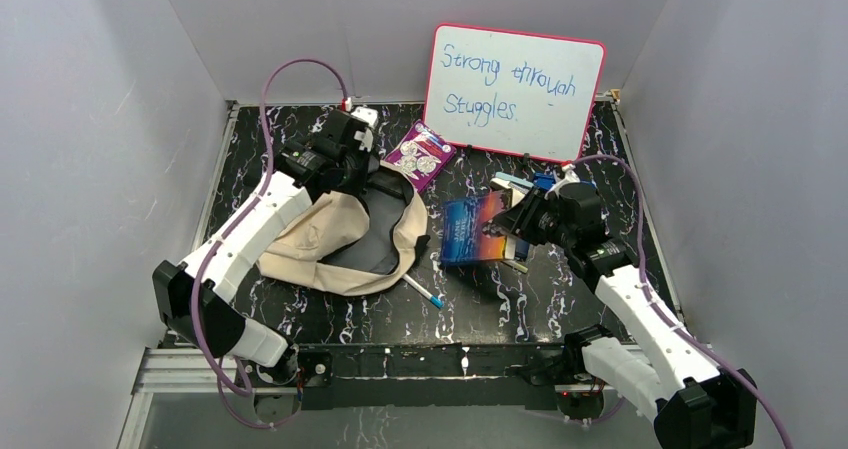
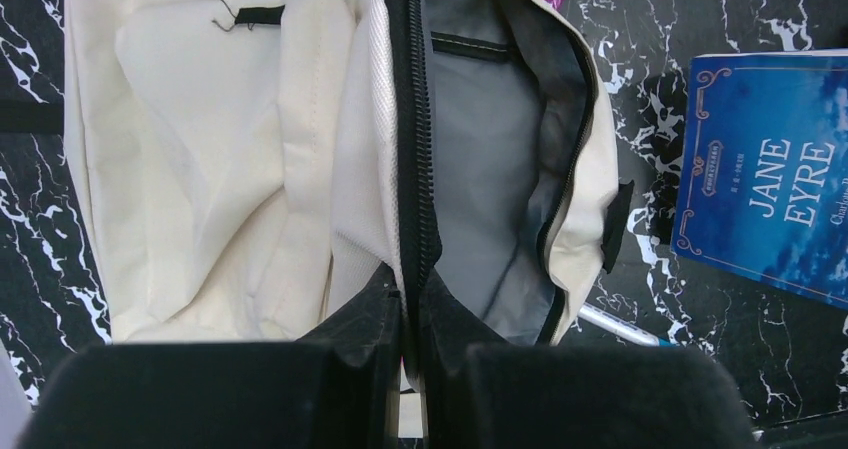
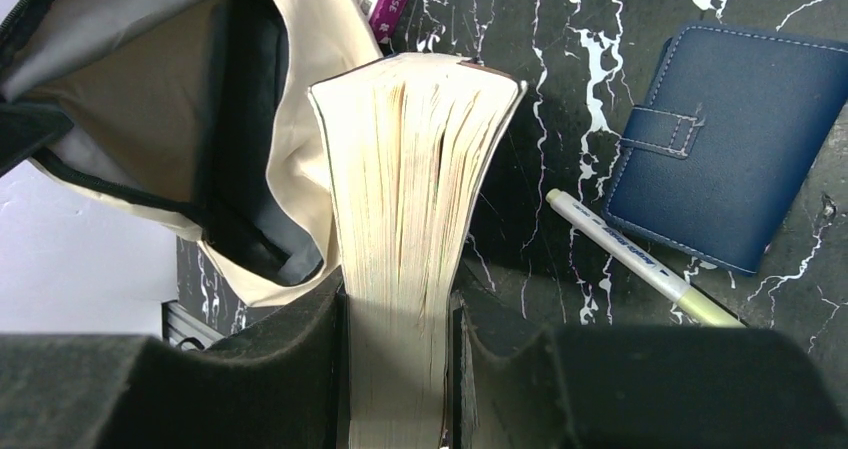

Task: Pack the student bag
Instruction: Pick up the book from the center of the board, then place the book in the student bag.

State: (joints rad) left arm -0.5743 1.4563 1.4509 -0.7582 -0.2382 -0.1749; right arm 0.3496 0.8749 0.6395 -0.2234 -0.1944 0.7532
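Observation:
The cream student bag [image 1: 325,237] lies left of centre, its main compartment unzipped and showing grey lining [image 2: 480,169]. My left gripper [image 2: 412,314] is shut on the bag's zippered opening edge [image 2: 410,119] at the far side of the bag [image 1: 345,159]. A thick blue book, Jane Eyre [image 1: 476,229], is held cover-up just right of the bag. My right gripper [image 3: 398,319] is shut on it, page edges [image 3: 410,169] facing the wrist camera. The book [image 2: 770,199] also shows in the left wrist view, right of the bag's mouth.
A white pen [image 1: 424,291] lies by the bag's near right corner. A navy wallet-like notebook [image 3: 725,139] and a marker [image 3: 640,257] lie right of the book. A purple packet [image 1: 420,154] and a whiteboard [image 1: 515,89] stand at the back. Grey walls enclose the table.

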